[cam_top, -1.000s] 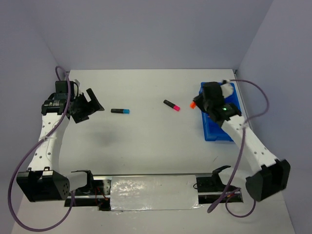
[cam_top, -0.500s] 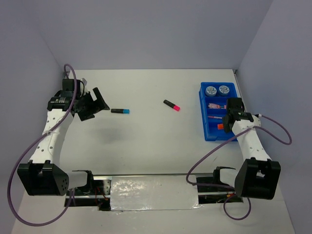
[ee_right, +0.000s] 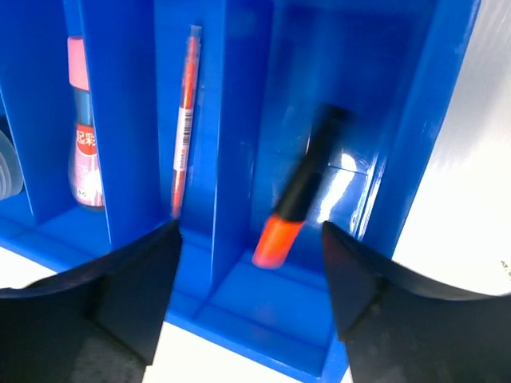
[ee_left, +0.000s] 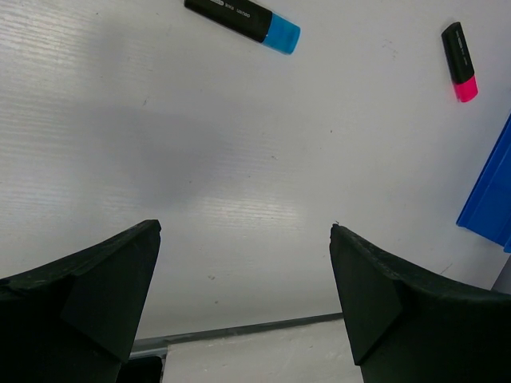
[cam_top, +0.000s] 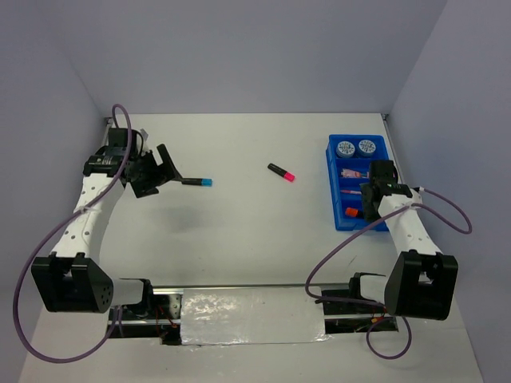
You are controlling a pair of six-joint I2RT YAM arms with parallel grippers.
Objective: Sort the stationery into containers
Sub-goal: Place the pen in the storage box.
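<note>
right claw (ee_right: 249, 231), jaws apart, hangs over the blue divided plastic tray (ee_right: 455, 96), orange-tipped black marker (ee_right: 299, 199) inside; left claw (ee_left: 243, 230) gapes empty; blue-tipped marker (ee_left: 243, 16) and pink-tipped marker (ee_left: 461, 60) lie unsorted.

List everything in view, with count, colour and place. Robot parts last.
table: 1, white
tray: 1, blue, divided, table's right side
discs: 2, blue-grey patterned, tray's far compartments
pen: 1, pink, narrow tray slot
pink case: 1, slot between pen and discs
orange-ended marker: 1, black, tray's near compartment
pink-ended marker: 1, black, table centre
blue-ended marker: 1, black, table's left side
arms: 2, white, near edge
left tool: 1, black, open, by blue-ended marker
right tool: 1, black, open, above tray
</note>
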